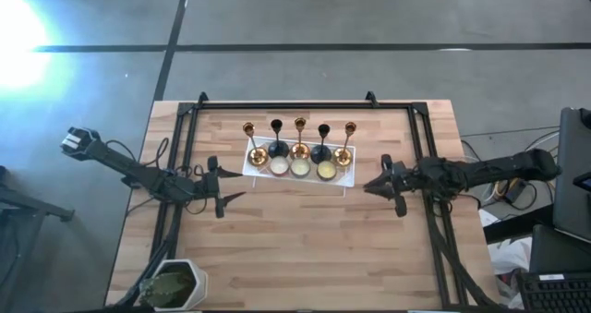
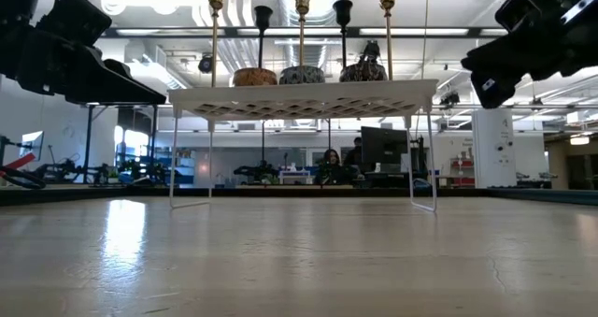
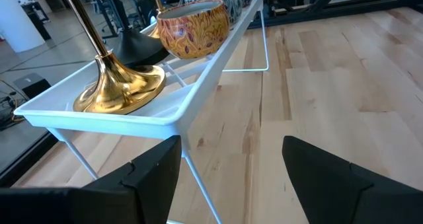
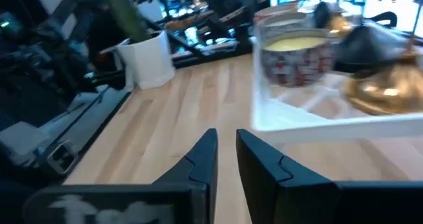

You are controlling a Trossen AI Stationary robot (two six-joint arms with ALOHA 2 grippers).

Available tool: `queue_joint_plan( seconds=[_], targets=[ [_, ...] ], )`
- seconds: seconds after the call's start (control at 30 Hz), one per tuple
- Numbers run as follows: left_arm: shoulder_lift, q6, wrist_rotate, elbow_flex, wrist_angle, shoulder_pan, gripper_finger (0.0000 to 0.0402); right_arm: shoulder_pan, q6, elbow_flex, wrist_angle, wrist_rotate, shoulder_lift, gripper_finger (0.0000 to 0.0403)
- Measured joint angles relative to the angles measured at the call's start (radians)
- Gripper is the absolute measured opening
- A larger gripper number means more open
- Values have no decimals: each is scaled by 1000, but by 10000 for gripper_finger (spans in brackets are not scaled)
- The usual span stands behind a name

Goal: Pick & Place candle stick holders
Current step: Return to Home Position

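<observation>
Overhead, level and wrist views of the work area. You see the five candle stick holders [image 1: 300, 151] standing upright in one row along the far side of the white tray [image 2: 299, 91]. The tray stands on thin wire legs on the surface [image 1: 305, 253], midway across and toward its far edge. From left to right the row reads gold, black, gold, black, gold. Three candles [image 1: 301, 168] in patterned tins sit on the same tray, just in front of the holders.

Your left tool [image 3: 231, 145] hangs in the air off the tray's left end, near it but not touching, and faces that end. Its fingers [image 3: 155, 178] stand wide apart with nothing between them. Closest to it on the tray are the flared base of a gold holder [image 3: 122, 88], a black holder [image 3: 135, 49] beside that, and an orange-patterned tin [image 3: 195, 29].

Your right tool [image 4: 227, 141] hangs off the tray's right end, likewise clear of it. It is narrow, the fingers drawn nearly together with only a slit between them, and it holds nothing.

In the level view both arms sit high, one at each side of the tray. A white pot [image 1: 180, 283] with a plant stands at the near left corner of the surface, well apart from the tray. Far beyond the surface a person [image 2: 330, 160] sits beside a monitor [image 2: 383, 147].
</observation>
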Motion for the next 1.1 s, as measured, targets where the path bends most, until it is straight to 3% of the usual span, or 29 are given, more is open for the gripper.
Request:
queue_joint_plan(
  seconds=[0.2,0.4,0.57,0.73,0.83,0.97,1.1],
  targets=[
    [0,0,0,0,0,0,268,-17,-1,-117,152,1,-68,43],
    [0,0,0,0,0,0,268,-23,-38,-119,145,5,-109,45],
    [0,0,0,0,0,0,268,-22,-227,-119,143,54,-126,43],
    [0,0,0,0,0,0,268,-24,-624,-119,134,213,-123,45],
    [0,0,0,0,0,0,268,-24,-796,-119,124,252,-126,43],
    [0,0,0,0,0,0,268,-24,-912,-119,164,256,-157,45],
    [0,0,0,0,0,0,268,-24,-905,-119,168,256,-208,43]
  ],
)
